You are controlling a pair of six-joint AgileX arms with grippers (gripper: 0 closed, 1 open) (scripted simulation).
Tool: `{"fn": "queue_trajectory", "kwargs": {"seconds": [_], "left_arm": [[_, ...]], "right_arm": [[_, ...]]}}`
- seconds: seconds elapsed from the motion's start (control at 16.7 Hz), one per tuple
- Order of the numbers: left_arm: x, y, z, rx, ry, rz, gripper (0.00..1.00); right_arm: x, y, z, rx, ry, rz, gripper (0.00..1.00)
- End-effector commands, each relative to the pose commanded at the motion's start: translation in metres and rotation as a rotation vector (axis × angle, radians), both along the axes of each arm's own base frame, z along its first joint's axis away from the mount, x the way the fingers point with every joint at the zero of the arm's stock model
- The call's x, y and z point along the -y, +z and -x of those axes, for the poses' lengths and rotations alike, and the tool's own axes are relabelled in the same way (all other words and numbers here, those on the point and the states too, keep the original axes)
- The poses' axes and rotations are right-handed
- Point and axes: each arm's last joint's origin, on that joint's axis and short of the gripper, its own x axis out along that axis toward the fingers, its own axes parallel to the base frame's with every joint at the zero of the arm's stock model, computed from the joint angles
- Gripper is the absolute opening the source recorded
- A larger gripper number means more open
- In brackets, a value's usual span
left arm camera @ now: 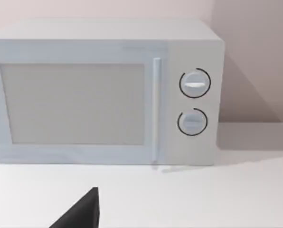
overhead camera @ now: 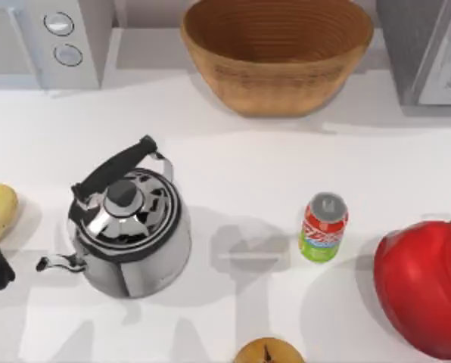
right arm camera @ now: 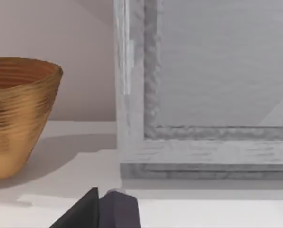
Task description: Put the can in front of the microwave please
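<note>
can (overhead camera: 323,227) upright, right of centre — ungrasped | microwave (overhead camera: 48,41) far-left back, front bare | gripper states: cannot tell

a silver-topped can (overhead camera: 323,227) wears a red label, white band and green base on a white table (overhead camera: 248,166), beside a mirror-chrome kettle (overhead camera: 131,227) with a black handle. behind: a ribbed tan-brown basket (overhead camera: 277,53), a pale grey-white microwave (overhead camera: 48,41) with silver-white dials, and a speckled grey box (overhead camera: 426,49). a glossy red object (overhead camera: 426,291) sits at the right edge and a yellow potato (overhead camera: 0,208) at the left.
</note>
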Motion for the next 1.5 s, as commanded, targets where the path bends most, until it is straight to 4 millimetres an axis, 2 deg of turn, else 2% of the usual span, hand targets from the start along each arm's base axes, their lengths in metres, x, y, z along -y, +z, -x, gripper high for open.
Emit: {"fn": "queue_trajectory", "kwargs": {"seconds": [0.18,0.36,0.6,0.72,0.84,1.02,1.14,1.32,1.5], "left_arm": [[0.001,0.002,0.000,-0.007,-0.005,0.000,1.00],[0.005,0.019,-0.001,-0.075,-0.051,0.002,1.00],[0.019,0.070,-0.013,-0.251,-0.159,-0.004,1.00],[0.031,0.101,-0.030,-0.367,-0.225,-0.018,1.00],[0.050,0.132,-0.054,-0.493,-0.295,-0.043,1.00],[0.094,0.166,-0.103,-0.690,-0.399,-0.103,1.00],[0.134,0.176,-0.137,-0.821,-0.462,-0.159,1.00],[0.206,0.168,-0.178,-1.002,-0.542,-0.260,1.00],[0.275,0.140,-0.199,-1.155,-0.598,-0.371,1.00]], "right_arm": [[0.000,0.000,0.000,0.000,0.000,0.000,1.00],[0.000,0.000,0.000,0.000,0.000,0.000,1.00],[0.000,0.000,0.000,0.000,0.000,0.000,1.00],[0.000,0.000,0.000,0.000,0.000,0.000,1.00],[0.000,0.000,0.000,0.000,0.000,0.000,1.00],[0.000,0.000,0.000,0.000,0.000,0.000,1.00],[0.000,0.000,0.000,0.000,0.000,0.000,1.00],[0.000,0.000,0.000,0.000,0.000,0.000,1.00],[0.000,0.000,0.000,0.000,0.000,0.000,1.00]]}}
